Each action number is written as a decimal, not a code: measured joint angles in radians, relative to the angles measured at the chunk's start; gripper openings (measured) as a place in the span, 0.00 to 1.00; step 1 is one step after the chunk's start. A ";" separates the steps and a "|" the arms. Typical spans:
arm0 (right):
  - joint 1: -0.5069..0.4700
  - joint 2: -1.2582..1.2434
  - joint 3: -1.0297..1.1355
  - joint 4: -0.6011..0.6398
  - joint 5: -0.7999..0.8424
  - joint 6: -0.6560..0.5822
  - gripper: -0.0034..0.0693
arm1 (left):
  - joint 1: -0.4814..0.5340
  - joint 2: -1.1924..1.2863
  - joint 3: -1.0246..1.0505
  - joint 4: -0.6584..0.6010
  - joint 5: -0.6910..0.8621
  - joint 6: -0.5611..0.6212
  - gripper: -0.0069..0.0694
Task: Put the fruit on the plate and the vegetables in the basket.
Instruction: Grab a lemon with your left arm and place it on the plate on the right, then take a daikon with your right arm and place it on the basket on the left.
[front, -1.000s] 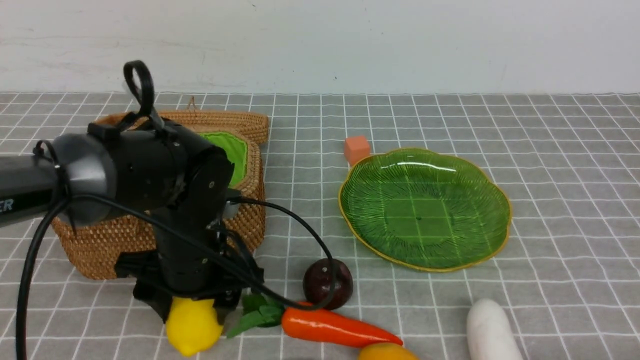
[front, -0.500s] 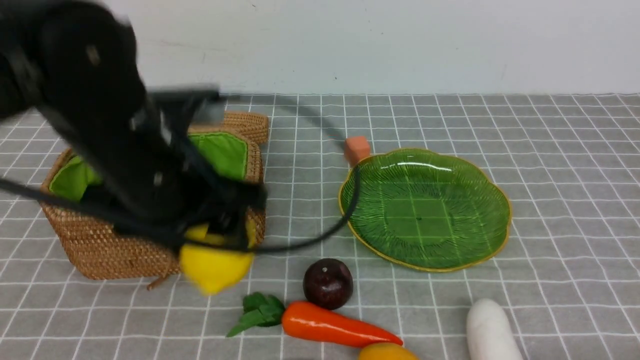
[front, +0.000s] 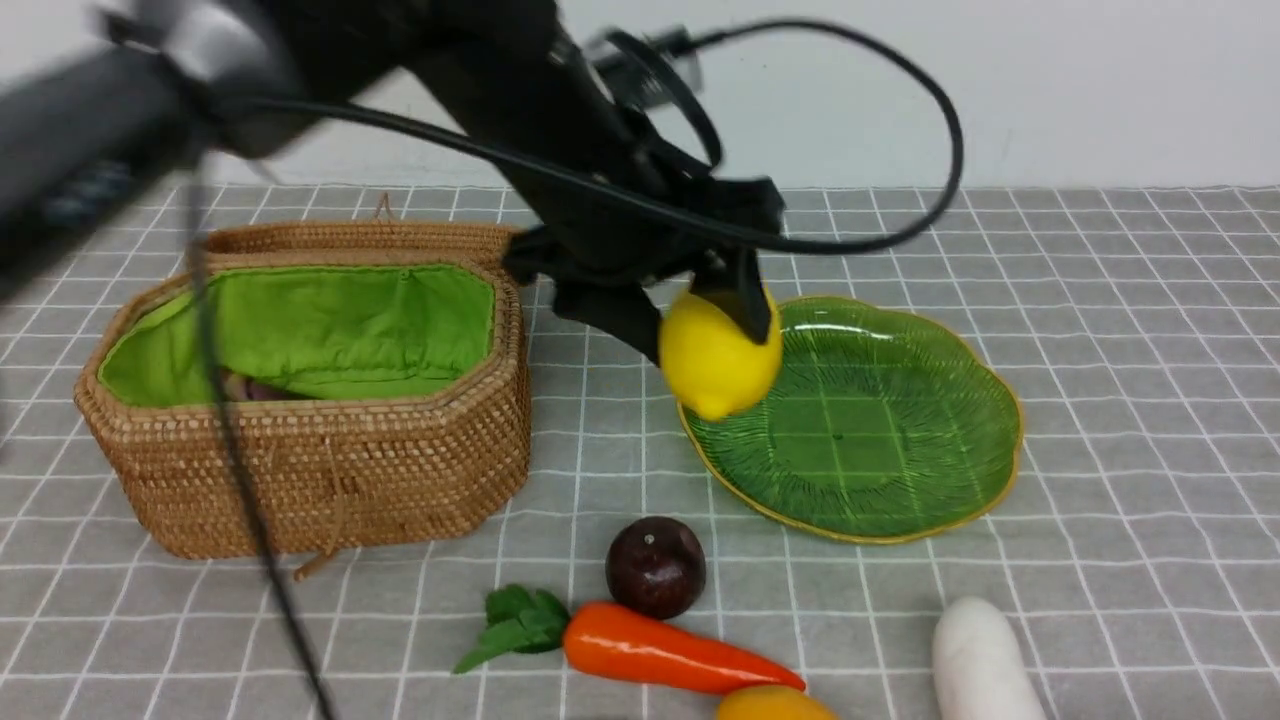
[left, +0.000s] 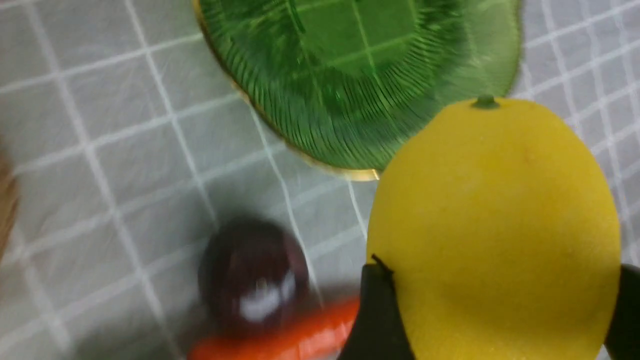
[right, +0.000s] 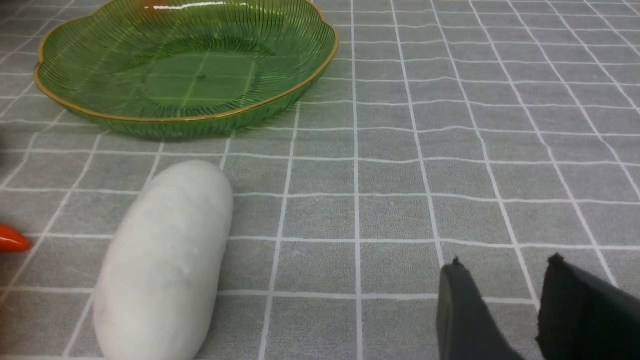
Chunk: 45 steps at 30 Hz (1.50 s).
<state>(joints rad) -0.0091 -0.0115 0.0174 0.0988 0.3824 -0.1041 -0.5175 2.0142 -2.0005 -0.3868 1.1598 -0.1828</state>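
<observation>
Gripping lemon (front: 720, 365) with left claw (front: 700, 330) above edge of plate (front: 880, 430); nothing plated yet. Left to sort from bench (front: 1100, 300): plum (front: 655, 567), mango (front: 775, 706), carrot (front: 660, 652), radish (front: 985, 660). Holding nothing in right claw (right: 505, 280), jaws slightly parted.

Left arm (front: 150, 110): enters from the upper left of the front view, blurred, and slants across above the middle of the surface, with the wrist bent downward. A black cable (front: 930, 130) loops off the wrist. Left gripper (front: 702, 340): points down, its two black fingers (front: 620, 315) clamped wide on opposite sides of a lemon (front: 715, 365), which hangs clear of the surface. In the left wrist view, the lemon's stem end points away from the gripper. Right gripper (right: 505, 262): seen only in its own wrist view, low over the surface, jaws slightly parted with nothing between them.
</observation>
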 joint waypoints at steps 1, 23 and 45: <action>0.000 0.000 0.000 0.000 0.000 0.000 0.38 | -0.013 0.039 -0.035 0.001 -0.004 0.000 0.76; 0.000 0.000 0.000 0.000 0.000 0.000 0.38 | -0.119 0.330 -0.233 0.319 -0.127 -0.363 0.76; 0.000 0.000 0.000 -0.001 0.000 0.000 0.38 | -0.097 -0.165 -0.114 0.299 0.074 -0.154 0.60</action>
<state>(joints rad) -0.0091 -0.0115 0.0174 0.0979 0.3824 -0.1041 -0.6146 1.8492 -2.1148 -0.0876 1.2343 -0.3372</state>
